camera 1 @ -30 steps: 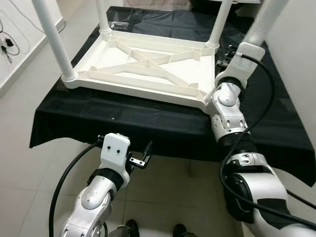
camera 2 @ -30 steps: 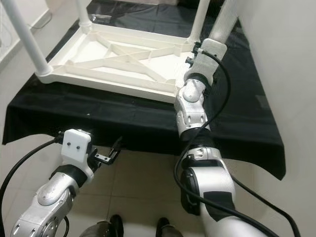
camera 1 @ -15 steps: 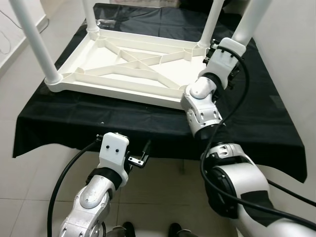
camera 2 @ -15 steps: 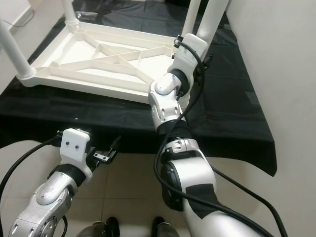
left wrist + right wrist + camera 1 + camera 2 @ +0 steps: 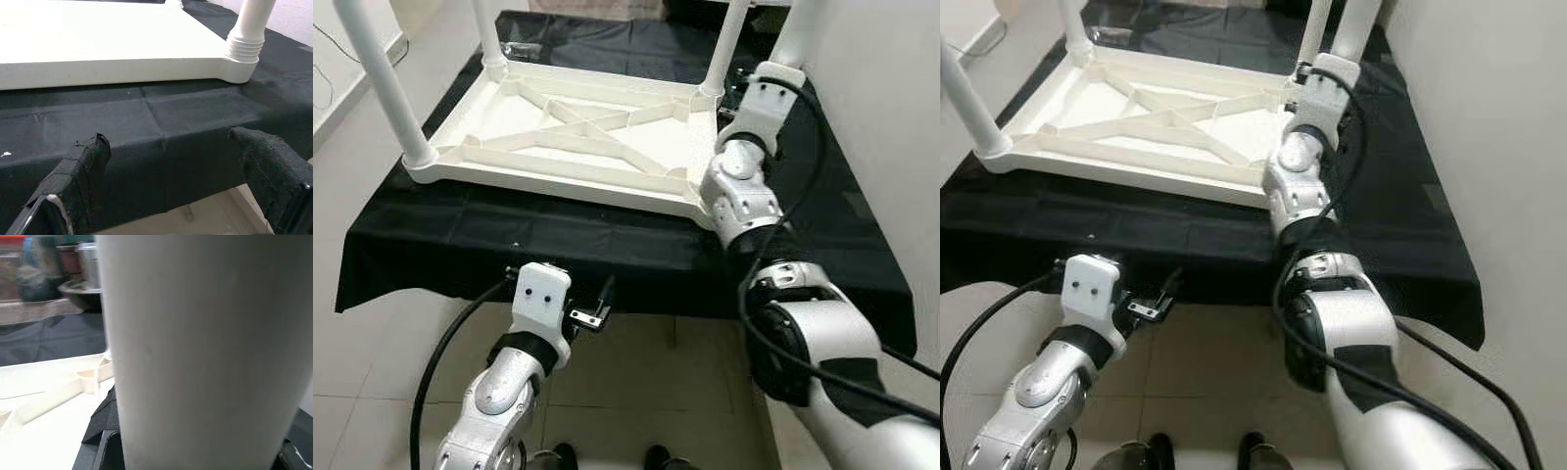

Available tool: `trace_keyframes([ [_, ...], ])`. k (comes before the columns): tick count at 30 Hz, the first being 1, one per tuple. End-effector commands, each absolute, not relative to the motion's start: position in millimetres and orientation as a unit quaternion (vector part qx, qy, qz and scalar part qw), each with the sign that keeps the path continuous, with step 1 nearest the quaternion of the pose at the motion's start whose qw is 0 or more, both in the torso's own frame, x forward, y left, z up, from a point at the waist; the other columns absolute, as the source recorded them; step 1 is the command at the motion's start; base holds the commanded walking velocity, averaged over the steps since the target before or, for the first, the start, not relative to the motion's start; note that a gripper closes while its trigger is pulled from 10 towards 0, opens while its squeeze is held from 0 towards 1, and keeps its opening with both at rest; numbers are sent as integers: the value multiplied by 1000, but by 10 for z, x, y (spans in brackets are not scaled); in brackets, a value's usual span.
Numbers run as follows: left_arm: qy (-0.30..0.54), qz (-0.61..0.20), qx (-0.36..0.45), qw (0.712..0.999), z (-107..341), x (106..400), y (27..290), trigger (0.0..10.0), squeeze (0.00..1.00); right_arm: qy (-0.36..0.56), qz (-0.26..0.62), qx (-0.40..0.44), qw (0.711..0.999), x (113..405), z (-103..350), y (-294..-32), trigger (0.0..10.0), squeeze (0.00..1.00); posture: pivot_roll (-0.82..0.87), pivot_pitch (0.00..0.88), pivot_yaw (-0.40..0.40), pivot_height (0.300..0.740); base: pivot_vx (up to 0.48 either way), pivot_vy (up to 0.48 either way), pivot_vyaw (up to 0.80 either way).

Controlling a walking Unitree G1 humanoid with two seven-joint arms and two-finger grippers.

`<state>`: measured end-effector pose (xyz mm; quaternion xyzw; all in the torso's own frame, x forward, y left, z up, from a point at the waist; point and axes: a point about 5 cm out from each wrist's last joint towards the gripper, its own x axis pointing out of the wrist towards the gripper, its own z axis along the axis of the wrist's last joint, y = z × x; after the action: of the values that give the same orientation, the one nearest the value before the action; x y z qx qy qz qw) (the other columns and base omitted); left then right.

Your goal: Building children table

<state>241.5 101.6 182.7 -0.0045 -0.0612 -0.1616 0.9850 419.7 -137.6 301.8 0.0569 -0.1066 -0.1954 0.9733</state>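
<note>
Now the white plastic children's table (image 5: 578,127) lies upside down on the black cloth-covered bench (image 5: 607,245). My right gripper (image 5: 195,450) clasps its near-right white cylindrical leg (image 5: 205,347); my left gripper (image 5: 166,181) hangs open below the bench edge.

A white children's table (image 5: 578,132) lies upside down on a worktop covered in black cloth (image 5: 607,245), filling the upper middle of the frame. Its ribbed underside faces up, with crossed braces in the centre. Three white legs (image 5: 377,73) stand upright from its corners at upper left, top centre-left and top centre-right. The right arm reaches up the right side to a fourth leg (image 5: 796,29) at the top right. At lower left, the left tool (image 5: 597,308) hangs before the cloth's front edge, over the tiled floor (image 5: 372,382), apart from the table.
</note>
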Motion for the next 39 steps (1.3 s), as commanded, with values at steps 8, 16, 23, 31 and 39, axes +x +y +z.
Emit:
trace_keyframes([
  [8,-54,-157,-1,986,1774,2412,1039,10000,0,25,-37,110,993,4206,2248,-1222,10000,0,99,254,-60,740,0,0,0],
  [16,-56,-157,-1,986,1781,2417,1031,10000,0,28,39,130,990,4206,2228,-1150,10000,0,101,261,-61,740,0,0,0],
  [23,-57,-155,-1,986,1788,2417,1029,10000,0,16,209,102,972,4158,2255,-917,10000,0,103,266,-64,740,0,0,0],
  [31,-59,-154,0,986,1798,2413,1034,10000,0,37,285,68,955,4115,2200,-835,10000,0,105,272,-70,740,0,0,0],
  [39,-61,-153,4,986,1807,2406,1041,10000,0,64,348,37,934,4072,2137,-813,10000,0,106,279,-72,740,0,0,0],
])
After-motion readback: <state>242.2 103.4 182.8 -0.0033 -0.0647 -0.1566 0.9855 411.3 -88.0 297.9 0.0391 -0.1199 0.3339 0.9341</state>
